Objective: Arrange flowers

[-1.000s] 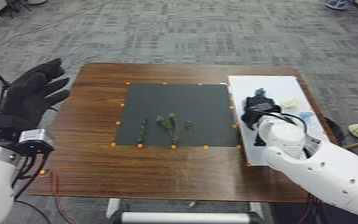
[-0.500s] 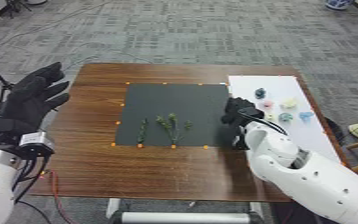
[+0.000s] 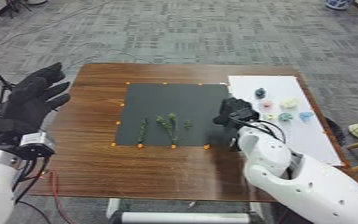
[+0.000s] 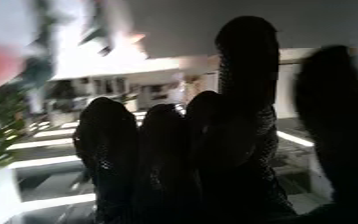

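Greenery (image 3: 173,129) lies mid-frame, probably as base for blooms (image 3: 289,103) at right; right robot hand (image 3: 235,111), center-right, is closed and moving.

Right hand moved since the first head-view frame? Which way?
Yes, leftward. In the head view the right hand has gone from over the white board to the right edge of the dark mat.

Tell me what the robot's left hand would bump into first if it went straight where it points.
Probably nothing: the left hand points forward past the table, over carpet, though its height is hard to judge.
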Robot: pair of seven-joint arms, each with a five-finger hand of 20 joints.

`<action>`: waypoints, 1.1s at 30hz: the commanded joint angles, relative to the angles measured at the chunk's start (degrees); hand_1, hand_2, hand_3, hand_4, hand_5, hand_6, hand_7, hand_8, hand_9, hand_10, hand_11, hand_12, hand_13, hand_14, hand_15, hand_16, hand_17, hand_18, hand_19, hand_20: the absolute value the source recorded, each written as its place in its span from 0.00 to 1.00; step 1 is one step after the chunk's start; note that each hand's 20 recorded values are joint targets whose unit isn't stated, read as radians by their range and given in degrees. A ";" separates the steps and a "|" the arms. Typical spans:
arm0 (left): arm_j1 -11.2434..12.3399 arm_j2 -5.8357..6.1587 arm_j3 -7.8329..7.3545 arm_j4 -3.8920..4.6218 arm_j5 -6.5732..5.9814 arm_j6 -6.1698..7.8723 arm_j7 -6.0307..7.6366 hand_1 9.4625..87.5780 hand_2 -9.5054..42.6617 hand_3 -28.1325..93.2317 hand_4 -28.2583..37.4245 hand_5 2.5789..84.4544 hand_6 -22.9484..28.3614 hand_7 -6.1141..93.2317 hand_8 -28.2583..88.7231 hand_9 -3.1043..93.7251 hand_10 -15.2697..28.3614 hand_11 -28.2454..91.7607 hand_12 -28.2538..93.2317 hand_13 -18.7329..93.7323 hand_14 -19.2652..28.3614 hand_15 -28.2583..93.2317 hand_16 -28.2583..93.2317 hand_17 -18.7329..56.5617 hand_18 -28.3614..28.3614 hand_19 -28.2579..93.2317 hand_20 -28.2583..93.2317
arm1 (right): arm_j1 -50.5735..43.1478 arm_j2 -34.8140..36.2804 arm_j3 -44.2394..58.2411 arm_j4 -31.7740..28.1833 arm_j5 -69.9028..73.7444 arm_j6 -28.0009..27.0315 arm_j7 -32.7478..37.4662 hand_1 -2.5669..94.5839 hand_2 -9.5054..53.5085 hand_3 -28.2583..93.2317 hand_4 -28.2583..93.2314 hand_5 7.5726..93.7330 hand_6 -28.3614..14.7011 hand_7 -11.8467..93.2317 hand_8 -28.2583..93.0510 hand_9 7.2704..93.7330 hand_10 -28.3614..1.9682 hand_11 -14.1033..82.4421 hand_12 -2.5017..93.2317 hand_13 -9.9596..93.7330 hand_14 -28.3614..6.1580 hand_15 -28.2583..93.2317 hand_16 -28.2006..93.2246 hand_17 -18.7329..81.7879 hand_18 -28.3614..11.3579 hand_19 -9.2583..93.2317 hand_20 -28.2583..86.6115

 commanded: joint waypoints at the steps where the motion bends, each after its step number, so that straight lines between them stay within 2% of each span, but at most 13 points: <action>1: 1.39 -0.64 -0.62 -0.34 -0.03 -0.16 -0.14 0.19 0.10 0.81 0.00 0.25 0.47 0.27 0.15 0.20 0.55 0.42 0.39 0.23 0.66 0.59 0.20 0.11 0.83 0.55 0.33 | -2.05 6.94 7.21 -3.60 0.65 -4.97 1.61 0.22 0.00 0.86 0.00 0.84 0.69 0.65 0.16 0.91 0.68 0.79 0.54 0.90 0.60 0.92 0.58 0.75 0.16 1.00 0.88; 6: 1.36 -0.71 -0.69 -0.36 -0.03 0.10 -0.09 0.19 0.10 0.81 0.01 0.25 0.47 0.27 0.15 0.20 0.56 0.42 0.40 0.23 0.66 0.59 0.20 0.11 0.83 0.55 0.33 | -1.45 5.47 5.74 -1.11 1.35 -7.81 1.32 0.21 0.00 0.85 0.00 0.84 0.69 0.65 0.16 0.92 0.68 0.79 0.54 0.90 0.60 0.92 0.57 0.75 0.15 1.00 0.88; 10: 0.90 -0.70 -0.38 -0.35 -0.02 -0.02 -0.30 0.20 0.10 0.81 0.00 0.25 0.47 0.27 0.15 0.20 0.56 0.42 0.40 0.23 0.66 0.59 0.20 0.11 0.83 0.55 0.33 | -1.88 3.62 6.79 1.13 4.07 -12.22 0.51 0.20 0.00 0.84 0.00 0.84 0.69 0.65 0.16 0.92 0.68 0.80 0.54 0.90 0.60 0.92 0.57 0.75 0.15 1.00 0.88; 15: 1.11 -0.67 -0.42 -0.91 0.49 -0.02 -0.03 0.19 0.10 0.81 0.01 0.25 0.47 0.27 0.15 0.20 0.56 0.42 0.40 0.23 0.66 0.59 0.20 0.11 0.83 0.55 0.33 | -2.11 2.69 7.80 2.96 5.78 -14.73 0.52 0.18 0.00 0.83 0.00 0.84 0.68 0.63 0.16 0.91 0.66 0.79 0.54 0.89 0.58 0.92 0.58 0.75 0.14 1.00 0.88; 22: 0.46 -0.41 -0.38 -0.70 0.54 0.02 -0.03 0.19 0.11 0.81 0.01 0.25 0.47 0.27 0.15 0.20 0.56 0.42 0.40 0.23 0.66 0.59 0.20 0.11 0.84 0.55 0.33 | -1.37 1.83 6.92 4.13 5.60 -16.15 0.85 0.15 0.00 0.83 0.00 0.83 0.67 0.62 0.16 0.90 0.65 0.78 0.54 0.88 0.58 0.92 0.58 0.73 0.14 1.00 0.88; 28: 0.87 -0.60 -0.61 -0.83 0.57 -0.08 -0.13 0.20 0.11 0.80 0.01 0.25 0.47 0.27 0.16 0.20 0.56 0.42 0.40 0.23 0.66 0.59 0.20 0.11 0.83 0.55 0.33 | -0.05 -0.38 3.52 4.92 4.74 -18.58 0.90 0.22 0.00 0.85 0.00 0.83 0.67 0.62 0.16 0.90 0.66 0.78 0.54 0.88 0.58 0.91 0.58 0.74 0.15 1.00 0.87; 33: 0.06 -0.18 0.06 -0.36 0.51 -0.37 -0.34 0.20 0.11 0.80 0.01 0.25 0.47 0.27 0.16 0.20 0.56 0.42 0.40 0.23 0.66 0.59 0.20 0.11 0.83 0.55 0.33 | 0.84 -2.58 1.41 7.08 4.65 -20.11 1.28 0.28 0.00 0.87 0.00 0.83 0.68 0.62 0.16 0.90 0.68 0.78 0.53 0.89 0.60 0.91 0.57 0.74 0.16 1.00 0.87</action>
